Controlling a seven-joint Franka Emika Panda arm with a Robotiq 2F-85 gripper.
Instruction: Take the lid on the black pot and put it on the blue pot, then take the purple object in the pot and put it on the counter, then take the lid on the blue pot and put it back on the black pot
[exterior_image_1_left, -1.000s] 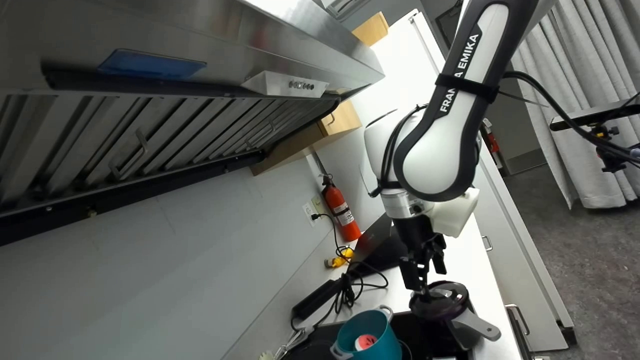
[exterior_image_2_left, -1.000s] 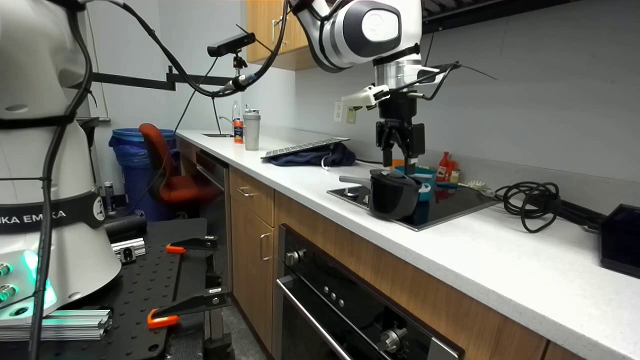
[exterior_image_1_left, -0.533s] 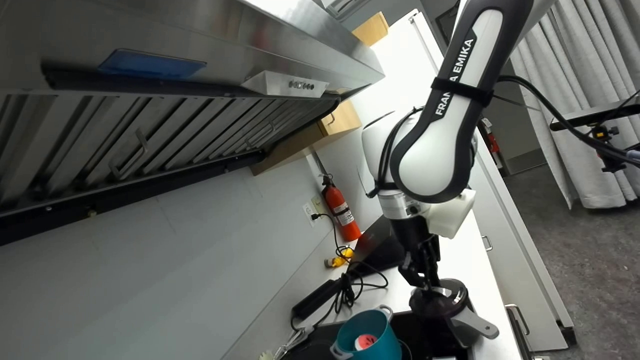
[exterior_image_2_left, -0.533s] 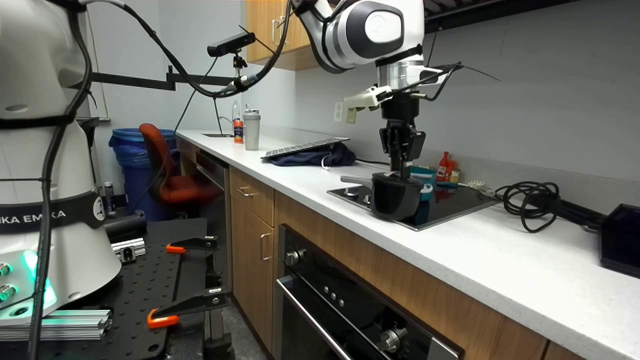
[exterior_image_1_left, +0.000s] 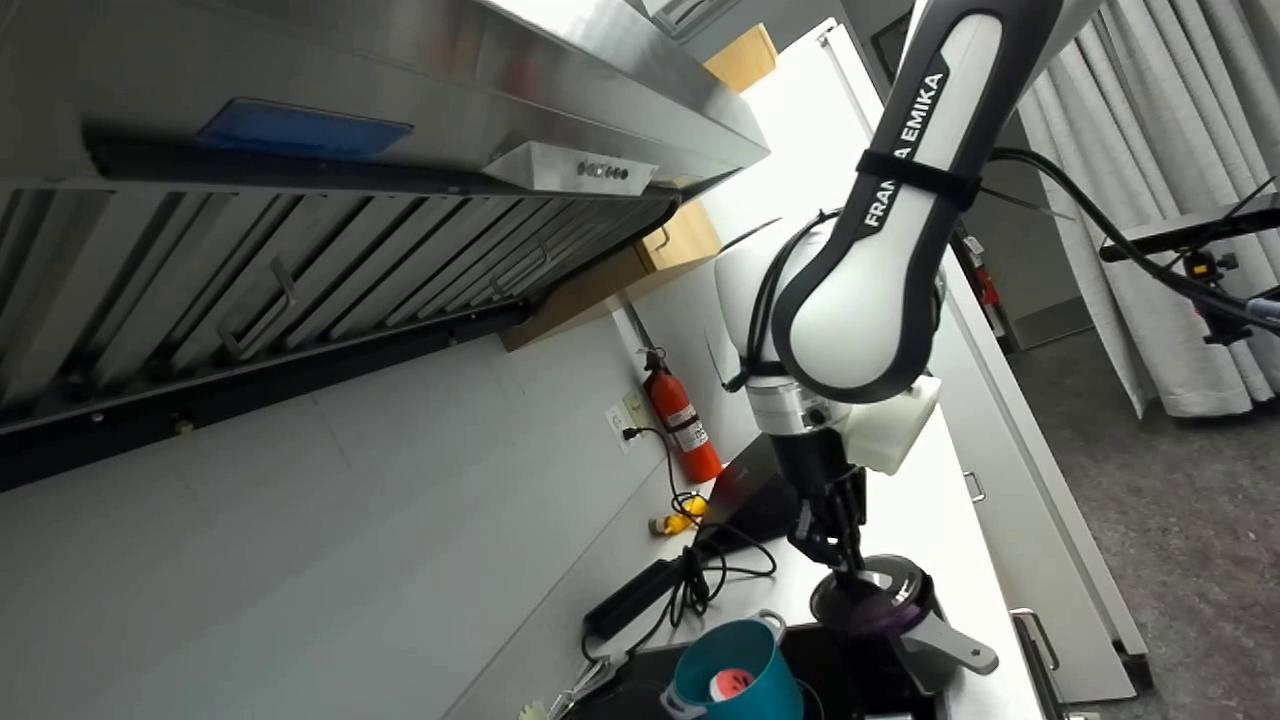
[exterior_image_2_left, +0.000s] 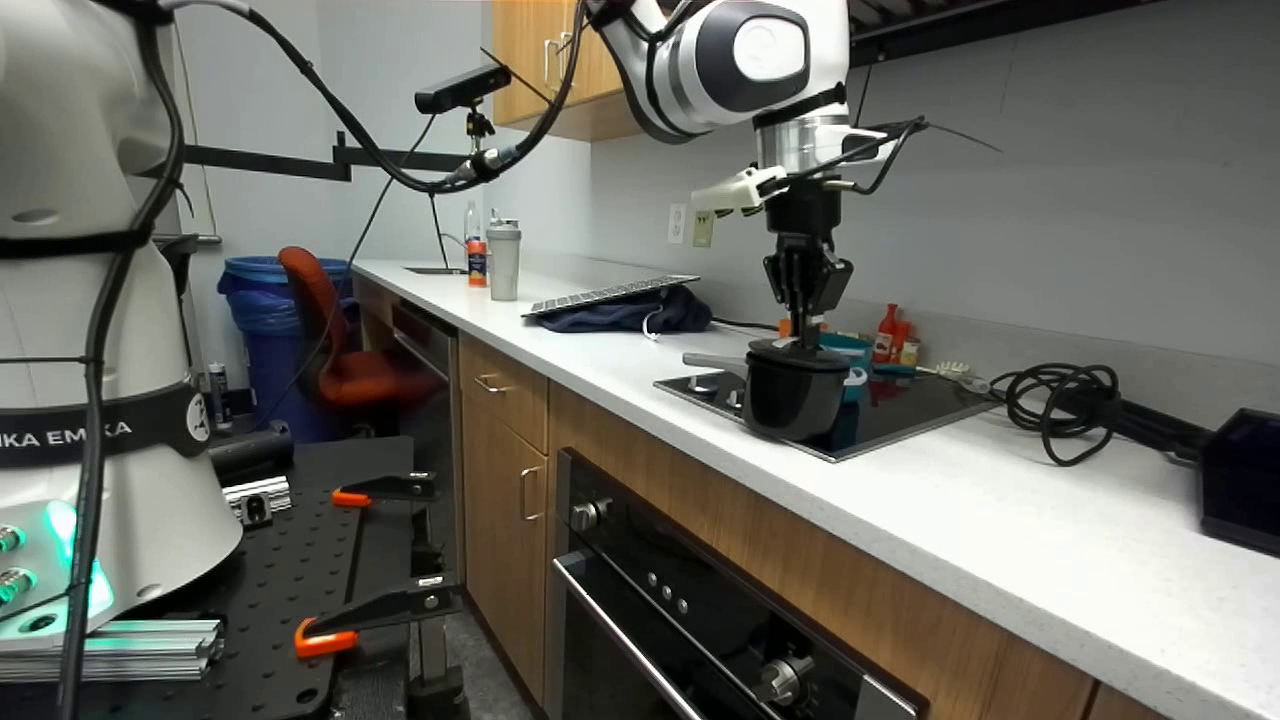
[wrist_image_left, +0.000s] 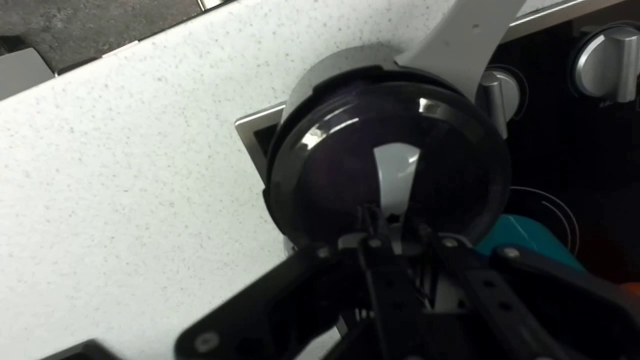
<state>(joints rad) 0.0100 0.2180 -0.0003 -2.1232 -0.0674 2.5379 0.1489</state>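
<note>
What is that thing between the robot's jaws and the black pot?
That's the lid, dark, round and shiny, over the mouth of the black pot. It shows in both exterior views, and clearest in the wrist view.

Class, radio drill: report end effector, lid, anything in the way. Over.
End effector closed on lid. Lid over black pot, contact unclear. Red item inside uncovered blue pot, likely no obstacle.

A plain pale-grey wall (exterior_image_2_left: 1100, 180) runs beneath a stainless-steel range hood (exterior_image_1_left: 420, 70) with a slatted underside. Long pleated light-grey curtains (exterior_image_1_left: 1150, 120) hang above a mottled dark-grey floor (exterior_image_1_left: 1180, 540). In an exterior view, an orange-red chair (exterior_image_2_left: 375, 378) with a curved back stands in front of a tall blue bin (exterior_image_2_left: 270, 360), near brown wood-grain base cabinets (exterior_image_2_left: 495, 560) with metal handles
</note>
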